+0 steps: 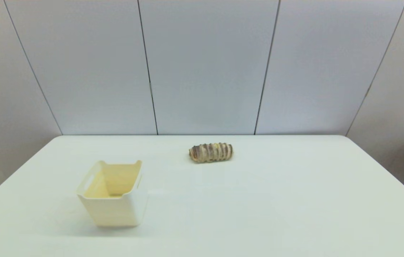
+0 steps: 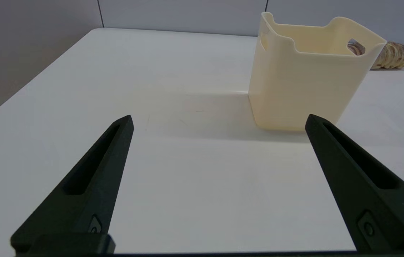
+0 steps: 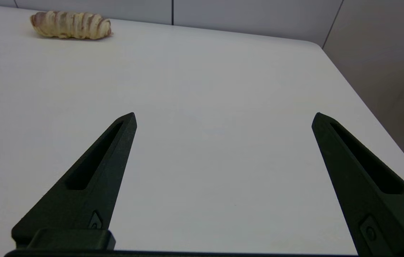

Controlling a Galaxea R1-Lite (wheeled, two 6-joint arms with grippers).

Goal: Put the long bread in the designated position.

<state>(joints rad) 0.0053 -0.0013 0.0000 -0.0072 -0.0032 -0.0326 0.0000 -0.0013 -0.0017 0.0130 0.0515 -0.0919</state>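
1. From the head view, the long bread [image 1: 211,152] lay on its side on the white table [image 1: 259,214], far from the robot and a little right of the middle. The cream bin [image 1: 110,194] stood nearer, to the left, well apart from the bread. The bin looked empty. No arm showed in this view, so both seemed to be parked low and close to the robot. The bin was probably where the bread had to go, and no picking up had started yet.

2. From the left wrist view, the left gripper [image 2: 219,119] was spread wide and held nothing. It sat just above the near left part of the table. The bin [image 2: 302,89] was close ahead. It looked like smooth, stiff plastic, tall, with a wavy rim and a handle hole in each side. One end of the bread [image 2: 394,55] peeked out behind it.

3. From the right wrist view, the right gripper [image 3: 225,117] was also spread wide and empty, low over the near right of the table. The bread [image 3: 70,25] lay far off to the left, with bare table all the way to it.

4. The bread was tan with dark brown stripes on bumpy ridges, and rounded at both ends. It was likely soft. A good way would be to come down from above, pinch it gently across its short middle so it did not squash or roll, lift it higher than the rim, and drop it in.
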